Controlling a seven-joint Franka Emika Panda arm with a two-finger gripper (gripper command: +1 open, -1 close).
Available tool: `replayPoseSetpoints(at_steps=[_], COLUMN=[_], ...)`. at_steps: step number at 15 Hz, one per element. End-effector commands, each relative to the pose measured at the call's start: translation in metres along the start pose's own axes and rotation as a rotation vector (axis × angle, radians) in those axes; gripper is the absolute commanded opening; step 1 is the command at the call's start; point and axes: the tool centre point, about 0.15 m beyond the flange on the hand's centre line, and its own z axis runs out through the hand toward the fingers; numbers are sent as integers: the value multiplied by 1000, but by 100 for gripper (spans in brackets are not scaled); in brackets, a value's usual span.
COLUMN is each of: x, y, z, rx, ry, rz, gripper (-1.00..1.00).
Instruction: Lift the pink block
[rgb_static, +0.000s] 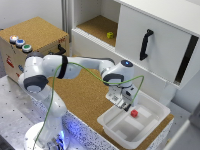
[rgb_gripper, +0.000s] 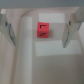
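Observation:
The pink block (rgb_static: 134, 113) is a tiny reddish-pink cube lying inside the white tray (rgb_static: 152, 125) at the exterior view's lower right. In the wrist view the pink block (rgb_gripper: 44, 30) sits on the tray floor between my two fingers (rgb_gripper: 7, 29), with clear gaps on both sides. My gripper (rgb_static: 123, 104) hangs just above the tray, close beside the block, and it is open and empty.
A white cabinet (rgb_static: 155, 45) with a black handle (rgb_static: 145, 44) stands behind the tray. A small yellow-green block (rgb_static: 110, 35) lies on its open shelf. A box with coloured buttons (rgb_static: 20, 43) stands at the exterior view's left. The tray's wall (rgb_gripper: 30, 15) runs near the block.

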Motion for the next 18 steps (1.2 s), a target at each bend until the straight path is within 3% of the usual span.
replayPoseSetpoints(at_steps=[1,7,12,18], x=[41,84,110,112], y=[32,28,25,22], z=[36,63,85,95], rx=[100,135,161,179], ry=[7,60,69,72], rz=[-62,-83,-72,-47], gripper=[100,100,100,100])
